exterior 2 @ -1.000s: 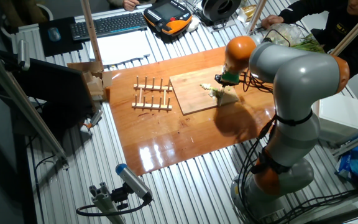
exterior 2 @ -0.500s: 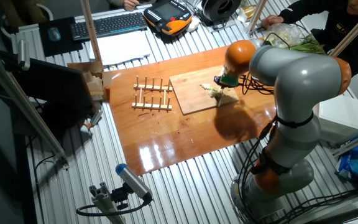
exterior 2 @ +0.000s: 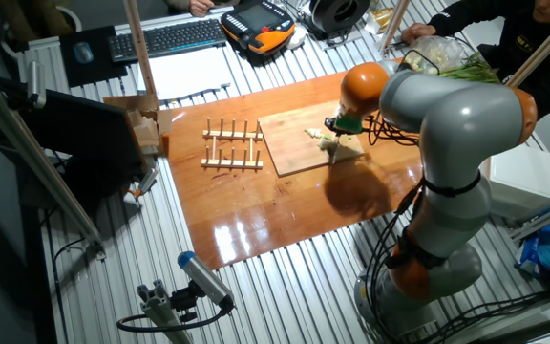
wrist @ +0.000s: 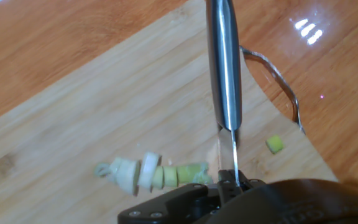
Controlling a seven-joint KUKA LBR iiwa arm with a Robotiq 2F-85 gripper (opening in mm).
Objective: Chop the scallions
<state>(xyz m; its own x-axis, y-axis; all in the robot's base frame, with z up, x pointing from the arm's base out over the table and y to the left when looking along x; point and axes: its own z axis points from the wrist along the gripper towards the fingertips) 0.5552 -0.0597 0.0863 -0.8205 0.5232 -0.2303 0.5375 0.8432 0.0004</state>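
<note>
Scallions [wrist: 157, 175] lie sliced on the board [wrist: 104, 112]; I see my gripper [exterior 2: 337, 132] clamped on the knife [wrist: 224, 68], blade at their 3 o'clock.

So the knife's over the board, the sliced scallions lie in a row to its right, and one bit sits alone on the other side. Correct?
Not quite. In the hand view the row of sliced scallions lies left of the knife, and the lone bit sits to its right. The rest holds: the knife is over the board.
</note>
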